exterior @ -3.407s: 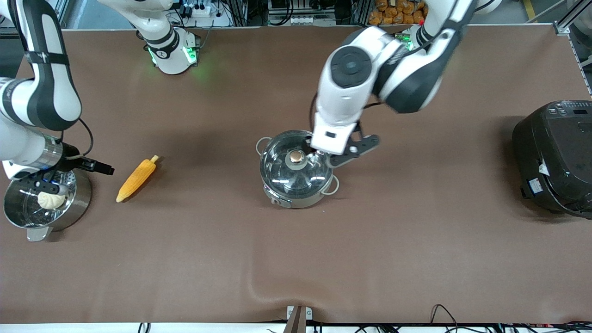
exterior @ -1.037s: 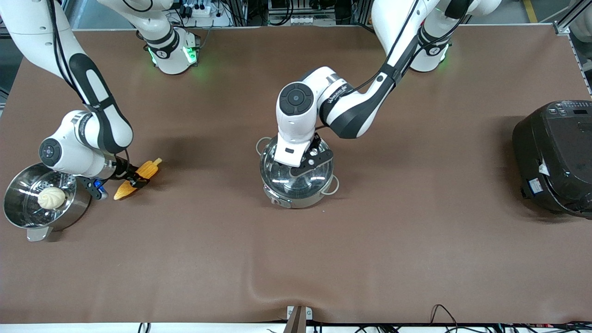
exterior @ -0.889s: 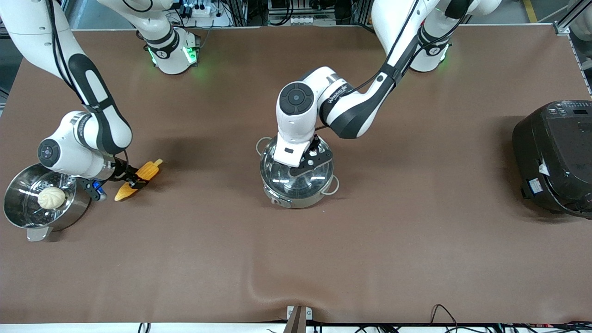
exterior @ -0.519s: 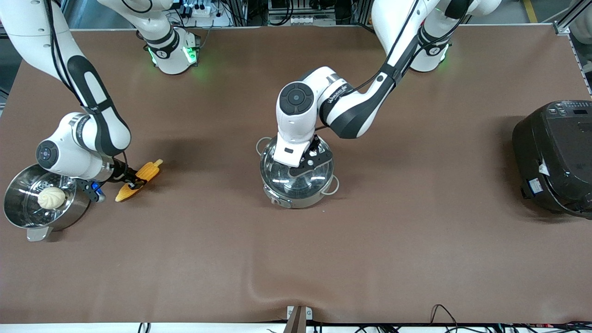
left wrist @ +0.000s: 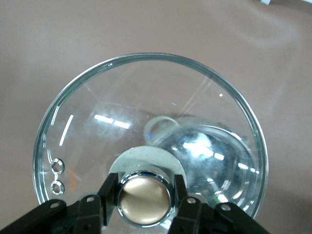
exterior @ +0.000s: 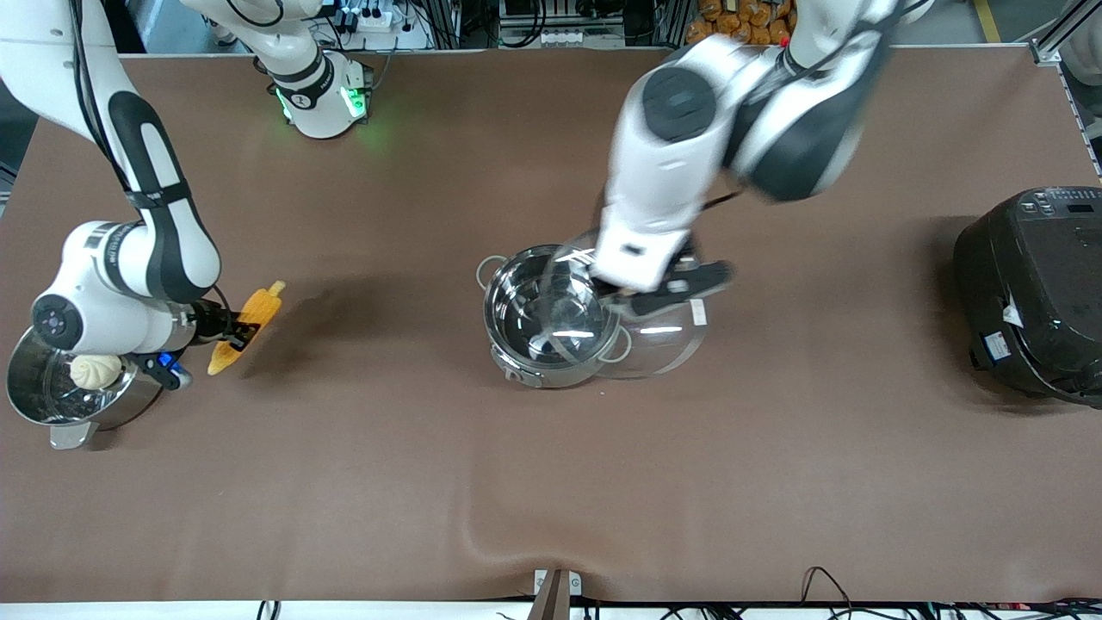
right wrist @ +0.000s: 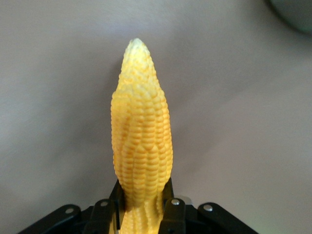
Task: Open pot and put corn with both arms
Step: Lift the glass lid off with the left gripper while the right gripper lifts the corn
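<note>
Corn (exterior: 244, 325) sits clamped in right pincer (exterior: 231, 331) beside steamer (exterior: 52, 405); left pincer (exterior: 667, 288) grips lid (exterior: 654, 340) over pot (exterior: 551, 331).

The left arm reached from its base down over the middle of the table, its wrist pointing downward. The left gripper (left wrist: 144, 197) hung over the pot's (exterior: 551, 319) rim, its fingers (left wrist: 109, 195) clamped on the knob (left wrist: 145, 196) of the lid (left wrist: 146, 97). The right arm bent low at its own end of the table. The right gripper (right wrist: 141, 207) was closed around the corn (right wrist: 141, 141), holding it above the table.
</note>
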`<state>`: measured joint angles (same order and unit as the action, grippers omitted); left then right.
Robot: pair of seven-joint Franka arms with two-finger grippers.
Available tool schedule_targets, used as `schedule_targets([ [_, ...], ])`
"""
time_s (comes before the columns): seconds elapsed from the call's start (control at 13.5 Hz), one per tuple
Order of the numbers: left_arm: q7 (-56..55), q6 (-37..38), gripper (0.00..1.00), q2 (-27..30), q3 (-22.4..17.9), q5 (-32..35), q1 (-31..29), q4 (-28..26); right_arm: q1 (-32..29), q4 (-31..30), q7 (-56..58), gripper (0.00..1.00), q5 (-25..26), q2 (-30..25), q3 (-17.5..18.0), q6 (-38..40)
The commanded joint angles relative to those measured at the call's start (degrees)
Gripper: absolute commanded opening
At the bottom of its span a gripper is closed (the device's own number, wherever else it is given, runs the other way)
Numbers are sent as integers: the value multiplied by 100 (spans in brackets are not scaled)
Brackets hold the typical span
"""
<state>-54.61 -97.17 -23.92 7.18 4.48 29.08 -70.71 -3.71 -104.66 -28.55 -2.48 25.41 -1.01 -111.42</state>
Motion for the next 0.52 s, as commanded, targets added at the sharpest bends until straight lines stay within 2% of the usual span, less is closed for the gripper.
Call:
schedule_targets([
  [0.0, 1490, 110, 0, 956, 99, -165, -1022, -906, 221, 497, -89, 12, 99, -27, 144, 445],
  [0.07, 2315, 23, 0, 1272, 99, -384, -1471, -1336, 343, 742, -133, 12, -119, -54, 337, 638],
  [0.22, 3592, -763, 0, 1958, 99, -422, -2271, -2774, 685, 1174, -422, 12, -611, -71, 618, 964],
  [0.3, 4015, -1352, 0, 2187, 99, -422, -2536, -3539, 957, 1402, -615, 12, -770, -97, 715, 947],
  [0.44, 4169, -1962, 0, 2207, 90, -422, -2671, -4361, 1642, 1859, -775, 13, -702, -54, 708, 939],
])
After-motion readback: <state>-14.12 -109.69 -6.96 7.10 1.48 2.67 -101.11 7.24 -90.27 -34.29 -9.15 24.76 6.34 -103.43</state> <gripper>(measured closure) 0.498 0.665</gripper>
